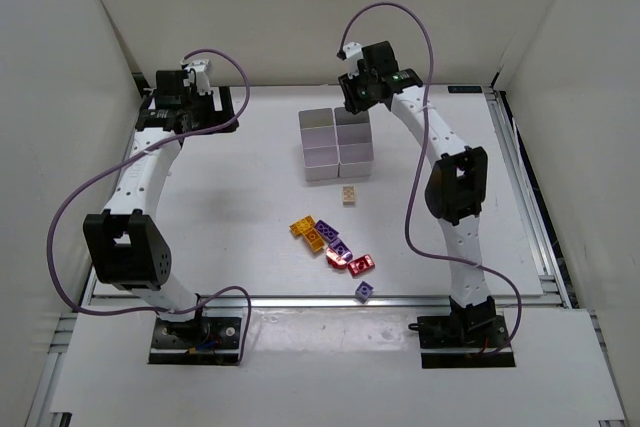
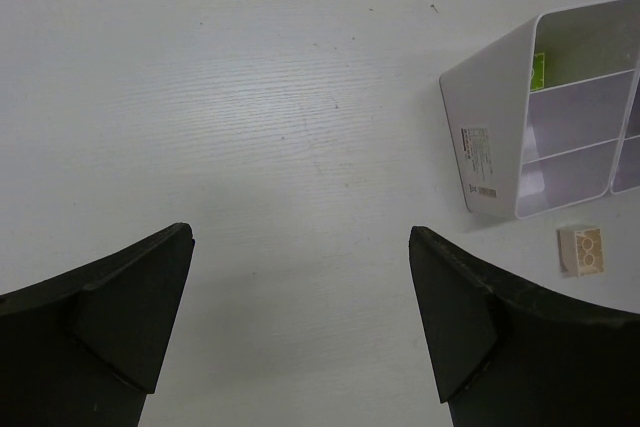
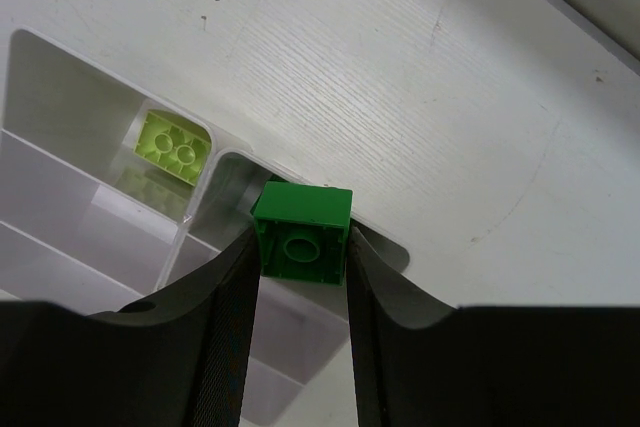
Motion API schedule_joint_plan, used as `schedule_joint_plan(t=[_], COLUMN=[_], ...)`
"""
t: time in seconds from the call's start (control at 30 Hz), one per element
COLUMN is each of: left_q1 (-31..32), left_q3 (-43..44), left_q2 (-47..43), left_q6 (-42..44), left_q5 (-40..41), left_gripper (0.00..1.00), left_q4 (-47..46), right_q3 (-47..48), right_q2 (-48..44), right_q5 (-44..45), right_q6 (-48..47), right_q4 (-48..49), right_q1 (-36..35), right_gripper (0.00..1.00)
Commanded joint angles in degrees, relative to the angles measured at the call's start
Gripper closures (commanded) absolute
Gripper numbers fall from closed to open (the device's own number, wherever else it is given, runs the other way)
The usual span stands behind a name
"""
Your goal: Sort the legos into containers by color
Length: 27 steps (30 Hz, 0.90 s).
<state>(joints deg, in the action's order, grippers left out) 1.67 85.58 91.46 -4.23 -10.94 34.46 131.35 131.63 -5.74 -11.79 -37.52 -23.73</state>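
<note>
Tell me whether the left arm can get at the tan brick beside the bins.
Probably yes. The left hand is open and empty, the tan brick lies alone on the table beside the bins, and the right hand holds a green brick over the far bins.

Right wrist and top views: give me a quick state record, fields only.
right gripper: shut on green brick, held over a corner bin of the containers
neighbouring bin: one yellow-green brick
left gripper: open, empty, above bare table
loose on table: tan brick beside the containers; mixed cluster of orange, purple and red nearer the bases
</note>
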Motion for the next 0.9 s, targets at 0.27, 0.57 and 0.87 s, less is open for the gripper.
schedule_joint_plan(t=[0.27, 0.57, 0.87], left_q1=[0.1, 0.1, 0.3], left_q3=[1.2, 1.1, -0.9], left_q2=[-0.6, -0.9, -2.7], left_q6=[0.1, -0.3, -1.9], left_q5=[0.0, -0.3, 0.5], left_gripper=[0.01, 0.01, 0.01], left_q4=[-0.3, -0.2, -0.5], right_q3=[-3.2, -4.9, -22.1], right_q2=[-1.0, -5.3, -29.2], right_q5=[-0.2, 0.6, 5.6], right_q6=[-1.0, 1.2, 14.4], right_q4=[0.4, 1.0, -3.7], right_q1=[-0.4, -0.7, -5.5], right_gripper=[0.5, 0.21, 0.29])
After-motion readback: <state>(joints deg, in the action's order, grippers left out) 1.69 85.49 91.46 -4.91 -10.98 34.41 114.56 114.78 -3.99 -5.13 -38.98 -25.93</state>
